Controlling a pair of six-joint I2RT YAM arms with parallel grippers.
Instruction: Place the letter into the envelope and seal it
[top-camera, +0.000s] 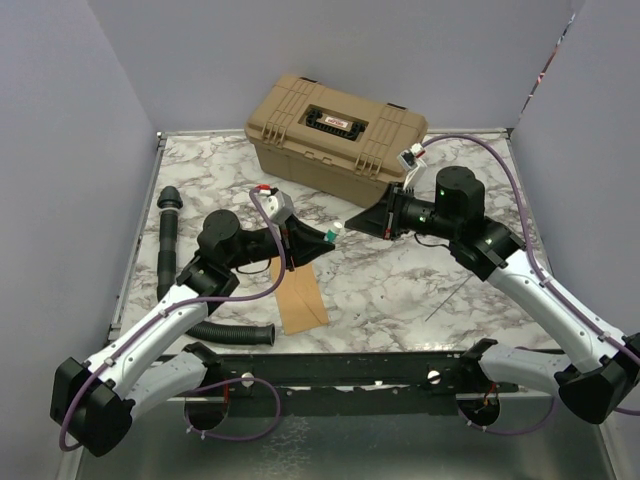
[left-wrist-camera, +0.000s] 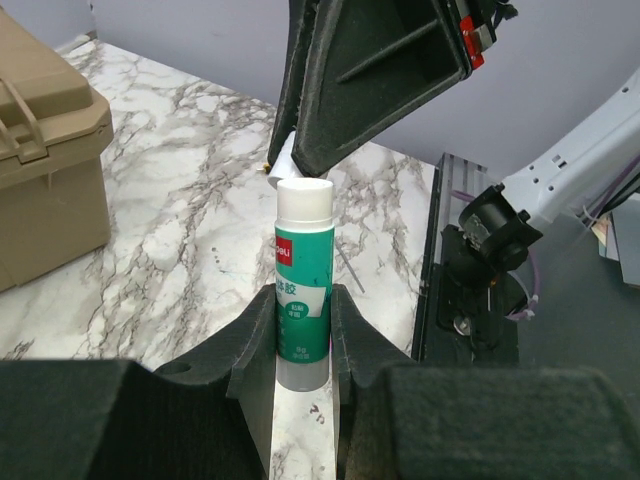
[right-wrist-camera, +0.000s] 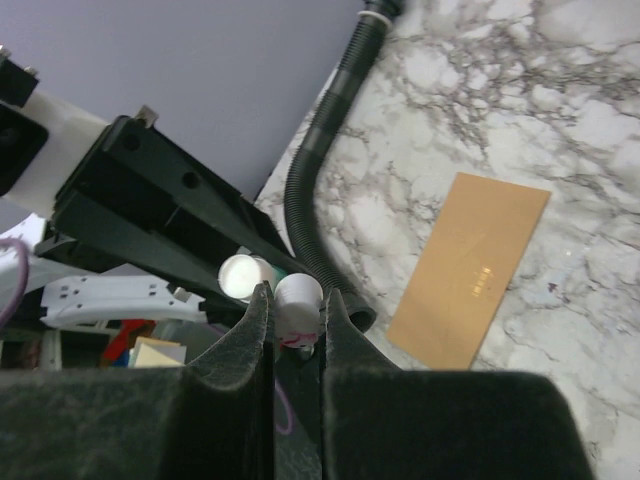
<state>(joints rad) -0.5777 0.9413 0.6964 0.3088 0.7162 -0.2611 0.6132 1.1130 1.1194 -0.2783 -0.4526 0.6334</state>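
Observation:
My left gripper (left-wrist-camera: 303, 312) is shut on a green and white glue stick (left-wrist-camera: 303, 270) and holds it above the marble table; the stick's white top is bare. My right gripper (right-wrist-camera: 297, 305) is shut on the stick's white cap (right-wrist-camera: 299, 292), just off the stick's end (right-wrist-camera: 240, 275). In the top view both grippers meet mid-table, left (top-camera: 328, 238) and right (top-camera: 352, 222). The kraft-brown envelope (top-camera: 302, 300) lies flat on the table below the left gripper and also shows in the right wrist view (right-wrist-camera: 470, 270); no flap shows. The letter is out of view.
A tan hard case (top-camera: 335, 128) stands at the back of the table. A black corrugated hose (top-camera: 172, 250) runs along the left side and curls toward the front (top-camera: 235, 333). A thin dark rod (top-camera: 448, 298) lies right of centre. A black rail (top-camera: 350, 368) edges the front.

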